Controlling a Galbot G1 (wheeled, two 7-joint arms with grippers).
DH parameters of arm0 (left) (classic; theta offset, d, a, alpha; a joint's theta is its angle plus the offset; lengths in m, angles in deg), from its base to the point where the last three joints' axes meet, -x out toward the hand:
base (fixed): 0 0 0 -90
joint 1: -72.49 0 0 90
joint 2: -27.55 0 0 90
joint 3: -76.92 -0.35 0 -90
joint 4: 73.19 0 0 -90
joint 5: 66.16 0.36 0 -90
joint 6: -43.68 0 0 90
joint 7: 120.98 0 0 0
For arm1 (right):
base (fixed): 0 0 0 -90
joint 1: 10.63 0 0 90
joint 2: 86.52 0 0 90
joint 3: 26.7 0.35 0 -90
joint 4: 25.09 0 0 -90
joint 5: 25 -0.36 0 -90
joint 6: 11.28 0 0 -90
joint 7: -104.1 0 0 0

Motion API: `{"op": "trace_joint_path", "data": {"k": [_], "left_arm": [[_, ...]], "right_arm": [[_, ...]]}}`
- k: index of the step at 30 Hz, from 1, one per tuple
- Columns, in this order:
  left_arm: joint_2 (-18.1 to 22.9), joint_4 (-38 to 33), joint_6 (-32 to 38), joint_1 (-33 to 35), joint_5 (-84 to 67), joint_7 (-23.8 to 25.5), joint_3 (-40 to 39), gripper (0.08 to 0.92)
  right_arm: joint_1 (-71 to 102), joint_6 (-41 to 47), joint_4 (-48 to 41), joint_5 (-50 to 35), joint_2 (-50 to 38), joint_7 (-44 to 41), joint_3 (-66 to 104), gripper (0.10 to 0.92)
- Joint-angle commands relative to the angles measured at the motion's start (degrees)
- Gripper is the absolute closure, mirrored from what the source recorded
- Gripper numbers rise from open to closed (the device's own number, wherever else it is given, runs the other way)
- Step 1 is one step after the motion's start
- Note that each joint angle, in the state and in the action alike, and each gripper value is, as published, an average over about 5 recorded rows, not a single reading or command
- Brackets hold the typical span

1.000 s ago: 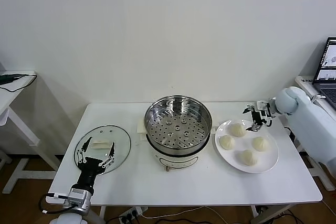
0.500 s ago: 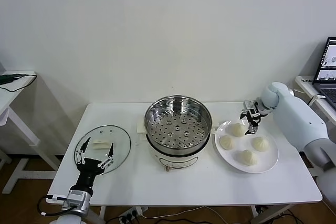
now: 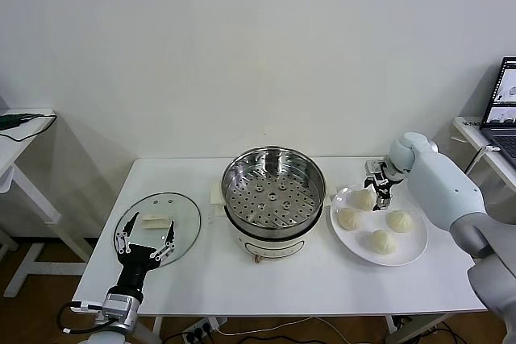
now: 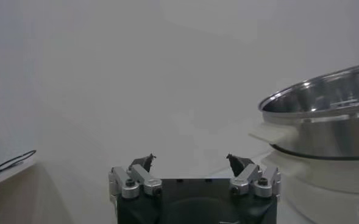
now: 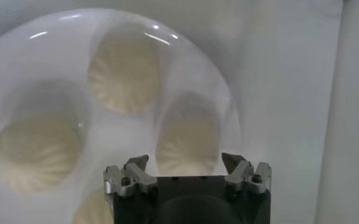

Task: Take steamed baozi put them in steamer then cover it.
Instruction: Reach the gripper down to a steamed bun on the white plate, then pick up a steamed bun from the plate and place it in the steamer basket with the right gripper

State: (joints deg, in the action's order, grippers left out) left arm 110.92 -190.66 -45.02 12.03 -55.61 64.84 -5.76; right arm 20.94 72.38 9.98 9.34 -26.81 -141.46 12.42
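Head view first: the right gripper (image 3: 377,184) hangs above the far edge of the white plate (image 3: 411,254), its fingers spread wide and pointing down, holding nothing. It is just over the farthest of the steamed baozi (image 3: 364,199); I cannot tell if it touches the bun. All four buns lie on the plate, to the right of the steamer (image 3: 273,189), which stands in the middle of the white table (image 3: 339,288) with its basket uncovered. The cover (image 3: 158,225) lies flat on the table's left part. The left gripper (image 3: 145,241) is held high above the near edge of the cover, its fingers also spread and holding nothing. A plain white wall stands behind the table. A laptop (image 3: 503,93) is on a side desk at the right, and another small table (image 3: 18,151) is at the left.

Left wrist view: the open left gripper (image 4: 191,165) faces the wall, with the steamer (image 4: 325,115) off to one side.

Right wrist view: the right gripper (image 5: 186,165) looks straight down on the plate (image 5: 27,55), and one baozi (image 5: 188,141) lies between its two separated fingertips.
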Motion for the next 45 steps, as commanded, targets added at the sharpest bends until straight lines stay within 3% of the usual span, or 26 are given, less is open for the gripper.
{"op": "trace_joint_path", "data": {"k": [1,10,18,27,36,40,45], "left_arm": [[0.0,0.1,0.1,0.0,0.0,0.0,0.0,0.177],[0.1,0.3,0.2,0.0,0.1,0.0,-0.3,0.177],[0.3,0.3,0.4,0.1,0.1,0.0,-0.3,0.177],[0.3,-0.3,0.4,0.4,0.1,0.0,-0.3,0.177],[-0.1,-1.3,0.1,0.7,0.2,-0.1,-0.9,0.177],[-0.3,-2.0,0.2,1.0,0.4,-0.1,-1.2,0.177],[-0.5,-3.0,0.3,1.4,0.6,-0.1,-1.3,0.177]], "right_arm": [[0.0,-0.2,-1.3,1.7,1.0,1.0,0.2,0.203],[0.5,-0.1,-1.6,2.6,1.7,2.1,0.5,0.204],[0.7,-0.2,-1.3,2.5,1.4,2.6,0.6,0.353],[0.5,-0.5,1.4,0.6,-0.5,2.5,-0.5,0.372],[-8.3,-3.6,23.3,-17.1,-16.5,-2.8,-13.7,0.377],[-18.6,-9.6,35.3,-21.1,-23.2,-5.7,-22.8,0.373],[-32.1,-16.7,45.7,-24.3,-25.4,-7.3,-34.2,0.372]]}}
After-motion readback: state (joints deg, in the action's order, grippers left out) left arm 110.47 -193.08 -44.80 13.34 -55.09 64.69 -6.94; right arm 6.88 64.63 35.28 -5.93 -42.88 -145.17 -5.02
